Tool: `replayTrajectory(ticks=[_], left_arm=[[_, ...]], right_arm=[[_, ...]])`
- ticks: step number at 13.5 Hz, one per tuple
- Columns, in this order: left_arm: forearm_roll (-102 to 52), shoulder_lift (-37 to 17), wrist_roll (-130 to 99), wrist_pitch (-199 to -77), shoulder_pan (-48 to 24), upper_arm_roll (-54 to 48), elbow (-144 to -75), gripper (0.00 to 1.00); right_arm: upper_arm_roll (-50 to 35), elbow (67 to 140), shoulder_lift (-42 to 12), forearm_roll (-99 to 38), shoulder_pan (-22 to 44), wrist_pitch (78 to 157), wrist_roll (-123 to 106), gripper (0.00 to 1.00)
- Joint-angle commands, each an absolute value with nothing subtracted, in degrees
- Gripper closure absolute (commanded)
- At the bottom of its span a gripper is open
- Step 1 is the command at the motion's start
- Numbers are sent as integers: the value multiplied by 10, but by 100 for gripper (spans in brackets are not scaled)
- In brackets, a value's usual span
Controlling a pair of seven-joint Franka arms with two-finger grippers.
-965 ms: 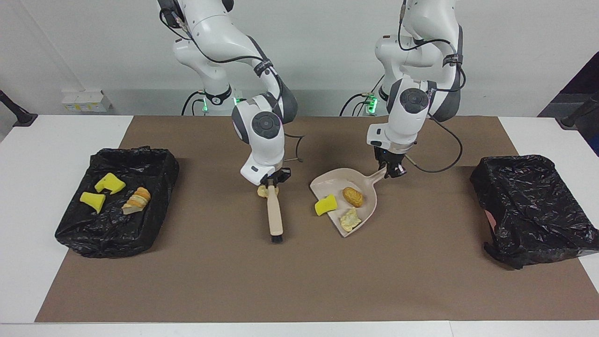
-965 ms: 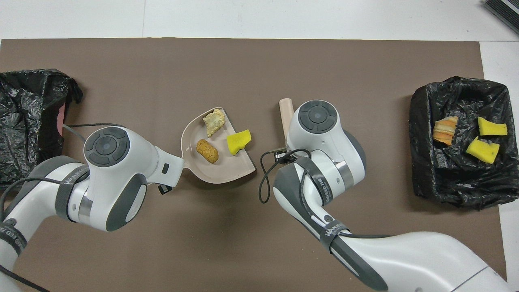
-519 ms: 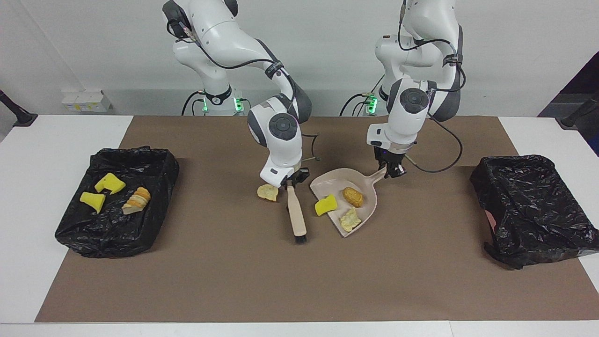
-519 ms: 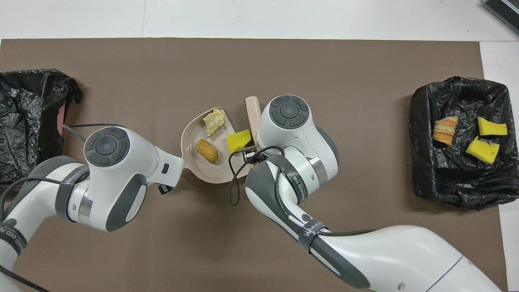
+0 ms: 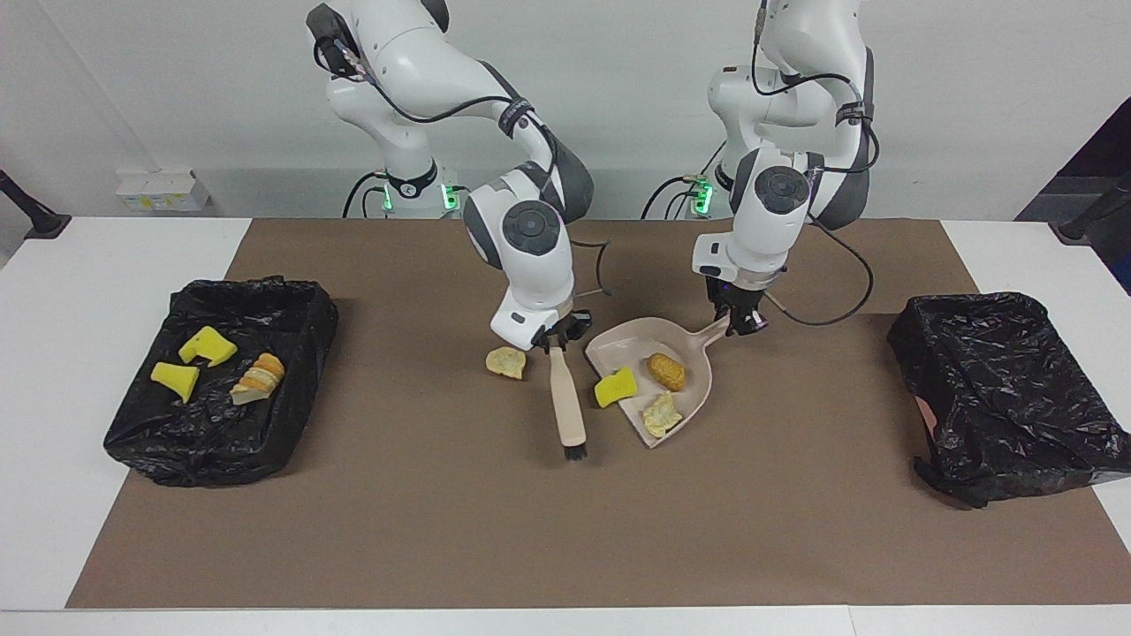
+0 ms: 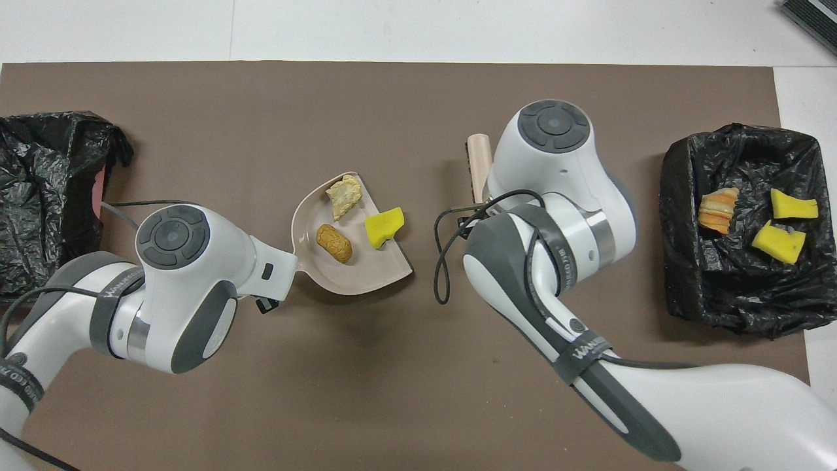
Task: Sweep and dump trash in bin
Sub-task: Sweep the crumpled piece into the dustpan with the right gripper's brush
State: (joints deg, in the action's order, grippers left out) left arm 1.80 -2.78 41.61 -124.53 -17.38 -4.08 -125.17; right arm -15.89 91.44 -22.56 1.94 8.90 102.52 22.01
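My right gripper (image 5: 555, 336) is shut on the handle of the beige brush (image 5: 566, 402), whose bristles are held above the mat. One tan piece of trash (image 5: 506, 362) lies loose beside the brush, on the side toward the right arm's end. My left gripper (image 5: 740, 321) is shut on the handle of the beige dustpan (image 5: 618, 349), which lies flat. A brown chunk (image 5: 666, 371) and a pale chunk (image 5: 661, 413) sit in the pan, and a yellow sponge piece (image 5: 616, 387) sits on its lip. From overhead I see the dustpan (image 6: 366, 271), the sponge piece (image 6: 384, 227) and the brush tip (image 6: 479, 154); the right arm hides the loose chunk.
A black-bagged bin (image 5: 305, 353) at the right arm's end holds two yellow sponge pieces and an orange bread chunk. A second black-bagged bin (image 5: 998, 371) stands at the left arm's end. Brown mat covers the table's middle.
My right gripper carried the brush from over the loose tan chunk toward the dustpan, uncovering the chunk. Overhead, the brush then stands farther from the pan. The left arm and dustpan stayed still.
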Motion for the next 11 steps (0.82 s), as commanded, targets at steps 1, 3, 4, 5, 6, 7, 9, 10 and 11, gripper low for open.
replayTrajectory(ticks=[1,3,4,5,6,7,9,10,11], left_arm=[[11,-12,403,-1259,-182,-35,-1274,100],[11,-11,403,-1259,-182,-35,-1274,100],[11,-11,404,-1257,-182,-35,-1274,100],[11,-10,411,-1256,-182,-35,-1277,100],[11,-5,417,-1256,-182,-36,-1285,100],[11,3,437,-1257,-189,-36,-1296,100],[11,4,497,-1266,-198,-35,-1298,100],[11,4,497,-1265,-199,-35,-1298,100],[11,6,494,-1262,-203,-35,-1301,100]], right_arm=[[-162,1011,-165,35,60,1027,246,100],[-163,1086,-125,38,56,1047,280,100],[-165,1117,-107,38,63,1059,317,100],[-168,1155,-85,37,71,1080,356,100],[-168,1194,-64,34,83,1103,401,100],[-169,1220,-51,22,85,1120,443,100],[-170,1231,-49,-50,90,1159,510,100],[-169,1230,-50,-70,104,1172,521,100],[-169,1228,-54,-89,115,1195,526,100]])
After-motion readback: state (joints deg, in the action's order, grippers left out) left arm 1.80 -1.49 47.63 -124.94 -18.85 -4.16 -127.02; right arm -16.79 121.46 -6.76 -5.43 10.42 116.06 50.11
